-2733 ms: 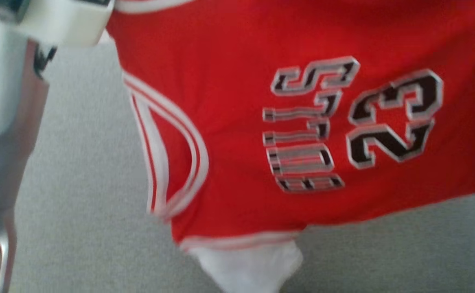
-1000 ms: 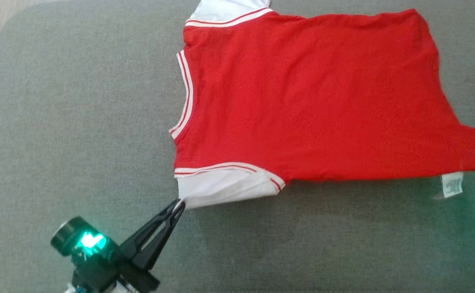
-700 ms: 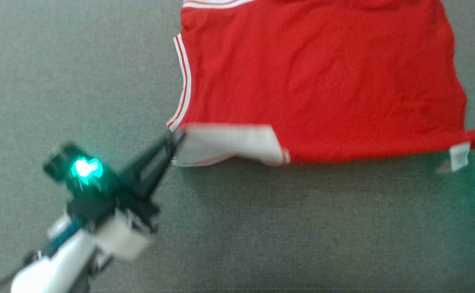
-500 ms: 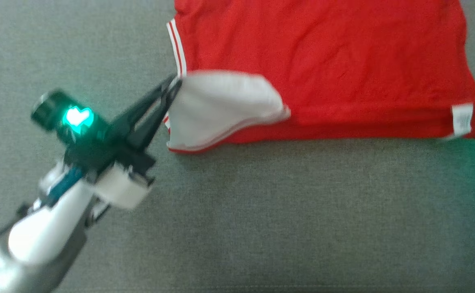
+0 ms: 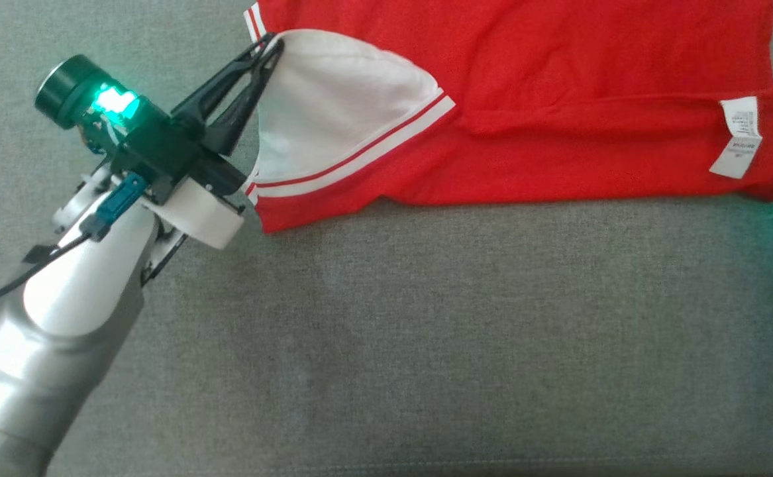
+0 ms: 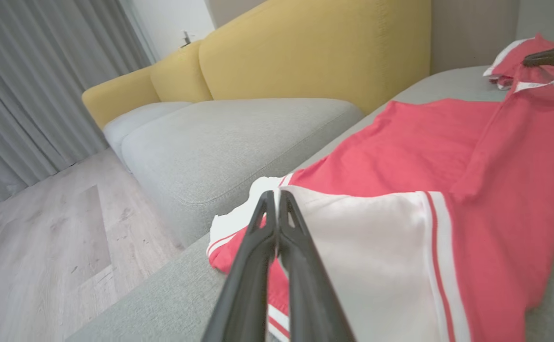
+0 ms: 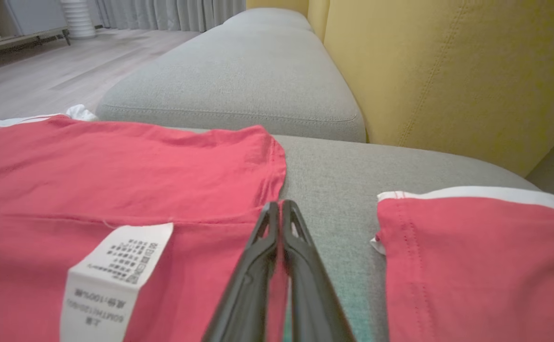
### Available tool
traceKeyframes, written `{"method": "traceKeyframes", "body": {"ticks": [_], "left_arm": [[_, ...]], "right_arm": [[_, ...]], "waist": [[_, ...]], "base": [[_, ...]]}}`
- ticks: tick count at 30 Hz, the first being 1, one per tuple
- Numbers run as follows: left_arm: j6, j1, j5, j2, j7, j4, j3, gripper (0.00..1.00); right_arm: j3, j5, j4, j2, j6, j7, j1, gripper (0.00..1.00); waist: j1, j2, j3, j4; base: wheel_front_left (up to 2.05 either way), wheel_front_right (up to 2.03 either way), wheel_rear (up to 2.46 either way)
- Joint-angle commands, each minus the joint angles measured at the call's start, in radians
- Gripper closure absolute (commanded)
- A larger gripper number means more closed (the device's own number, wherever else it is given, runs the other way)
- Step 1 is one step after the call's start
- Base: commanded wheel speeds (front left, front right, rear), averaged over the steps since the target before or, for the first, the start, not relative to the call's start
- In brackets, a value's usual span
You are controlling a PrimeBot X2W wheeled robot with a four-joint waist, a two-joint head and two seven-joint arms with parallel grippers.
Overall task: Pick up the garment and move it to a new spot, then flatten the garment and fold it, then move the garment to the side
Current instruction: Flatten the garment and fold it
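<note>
Black fingers of the left gripper [image 5: 272, 45] are pressed together on the corner of the white sleeve [image 5: 333, 112] of a red jersey [image 5: 558, 79]. The left wrist view shows the two tips [image 6: 277, 194] meeting with no gap and white cloth caught at their ends. That sleeve, edged with red and white stripes, is lifted and turned back over the jersey's red body. Behind the fingers, a green light [image 5: 113, 103] glows on the dark wrist housing, and the pale forearm runs down to the lower left of the head view.

The right gripper [image 7: 280, 205] is likewise closed tight, its tips on the jersey's hem, with red cloth showing between the fingers lower down. Just left of them, in its wrist view, a white care label [image 7: 115, 280] faces up, because that strip of hem is folded over onto the body. The same label [image 5: 736, 136] sits near the right edge of the head view.

The jersey lies spread across the far part of a grey sofa cushion [image 5: 426, 331]. A second red garment with white trim [image 7: 471, 266] lies near the hem, apart from it. Yellow backrests [image 6: 305, 52] rise behind the seat, with a pale wooden floor [image 6: 34, 237] and grey curtains [image 6: 30, 95] beyond.
</note>
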Motion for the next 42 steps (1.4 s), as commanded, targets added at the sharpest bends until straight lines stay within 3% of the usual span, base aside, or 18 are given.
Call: {"method": "traceKeyframes", "body": {"ticks": [1,9,15,18,21,22,23,24,25,34,35,36,37,42], "left_arm": [[0.019,-0.025,-0.007,0.017,-0.013,-0.006,0.056,0.0],[0.107,0.154,-0.104,-0.064,-0.016,0.031,0.1,0.0],[0.177,0.308,-0.227,-0.126,0.052,0.045,0.14,0.0],[0.188,0.346,-0.268,-0.14,0.099,0.062,0.146,0.0],[0.17,0.365,-0.303,-0.146,0.152,0.074,0.138,0.0],[0.163,0.367,-0.314,-0.147,0.167,0.077,0.136,0.15],[0.156,0.368,-0.323,-0.148,0.179,0.078,0.135,0.56],[0.15,0.368,-0.331,-0.149,0.188,0.079,0.135,0.74],[0.143,0.367,-0.341,-0.15,0.199,0.08,0.135,1.0],[0.119,0.361,-0.366,-0.152,0.198,0.072,0.134,1.0],[0.118,0.363,-0.367,-0.151,0.198,0.073,0.133,1.0],[0.117,0.364,-0.368,-0.151,0.198,0.073,0.132,1.0],[0.116,0.367,-0.37,-0.15,0.197,0.074,0.131,1.0],[0.107,0.397,-0.377,-0.141,0.199,0.068,0.121,1.0]], "right_arm": [[0.014,0.008,-0.006,-0.02,-0.001,-0.028,-0.004,0.0],[-0.004,0.003,0.032,0.026,-0.001,-0.086,0.019,0.0],[-0.011,0.002,0.038,0.055,-0.001,-0.096,0.053,0.0],[-0.006,0.002,0.044,0.066,-0.001,-0.099,0.058,0.0],[0.002,0.009,0.056,0.072,-0.001,-0.099,0.057,0.0],[0.005,0.013,0.062,0.071,-0.001,-0.1,0.055,0.0],[0.012,0.018,0.069,0.069,-0.001,-0.097,0.052,0.0],[0.025,0.023,0.077,0.064,-0.001,-0.09,0.049,0.0],[0.035,0.03,0.087,0.06,-0.001,-0.085,0.046,0.0],[0.077,0.099,0.242,0.051,-0.001,0.022,0.01,0.0],[0.088,0.11,0.254,0.051,-0.001,0.034,0.009,0.39],[0.102,0.121,0.258,0.047,-0.001,0.037,0.008,0.95],[0.116,0.133,0.259,0.043,-0.001,0.037,0.008,1.0],[0.15,0.195,0.257,-0.013,-0.001,0.042,0.04,1.0]], "waist": [[-0.0002,0.0,-0.007,0.0],[-0.0002,0.0,-0.068,0.004],[-0.0002,0.0,-0.096,0.003],[-0.0002,0.0,-0.101,-0.002],[-0.0002,0.0,-0.102,-0.008],[-0.0002,0.0,-0.101,-0.009],[-0.0002,0.0,-0.1,-0.009],[-0.0002,0.0,-0.098,-0.008],[-0.0002,0.0,-0.097,-0.008],[-0.0002,0.0,-0.107,0.024],[-0.0002,0.0,-0.11,0.028],[-0.0002,0.0,-0.115,0.032],[-0.0002,0.0,-0.12,0.035],[-0.0002,0.0,-0.162,0.048]], "base": [[0.0,0.0,0.0],[0.0,0.0,0.0],[0.0,0.0,0.0],[0.0,0.0,0.0],[0.0,0.0,0.0],[0.0,0.0,0.0],[0.0,0.0,0.0],[0.0,0.0,0.0],[0.0,0.0,0.0],[0.0,0.0,0.0],[0.0,0.0,0.0],[0.0,0.0,0.0],[0.0,0.0,0.0],[0.0,0.0,0.0]]}}
